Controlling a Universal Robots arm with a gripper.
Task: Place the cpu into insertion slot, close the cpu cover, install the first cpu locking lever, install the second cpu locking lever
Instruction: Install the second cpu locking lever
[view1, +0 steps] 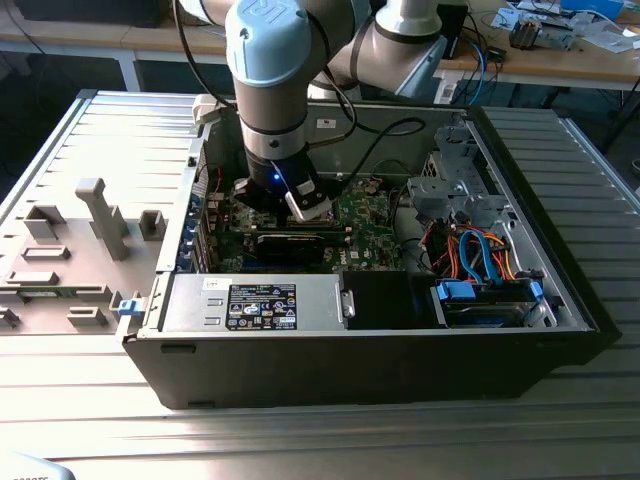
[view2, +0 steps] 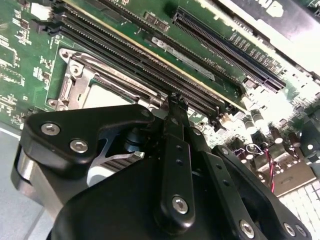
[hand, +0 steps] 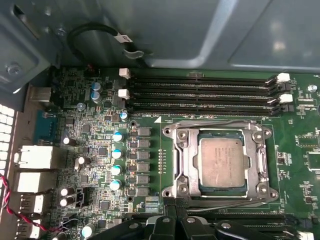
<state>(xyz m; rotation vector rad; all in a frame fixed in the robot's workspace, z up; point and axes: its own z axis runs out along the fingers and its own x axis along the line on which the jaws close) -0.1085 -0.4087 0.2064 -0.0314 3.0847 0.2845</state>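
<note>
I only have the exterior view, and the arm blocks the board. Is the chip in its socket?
Observer: Yes. In the first wrist view the flat square silvery-tan cpu lies in the metal-rimmed square insertion slot.
Operator: Is the cover down?
Observer: The thin silver metal-frame cpu cover lies flat around the chip, whose top shows through its window.
Operator: Where is the gripper?
Observer: The black gripper sits at the socket's edge, jaws together, holding nothing.

Hidden in the exterior view behind the arm (view1: 275, 90): the insertion slot. Covered partly by the gripper (view2: 172, 107) in the second wrist view: the cpu (view2: 102, 97). Impossible to judge whether the locking levers (hand: 220, 124) are latched.
</note>
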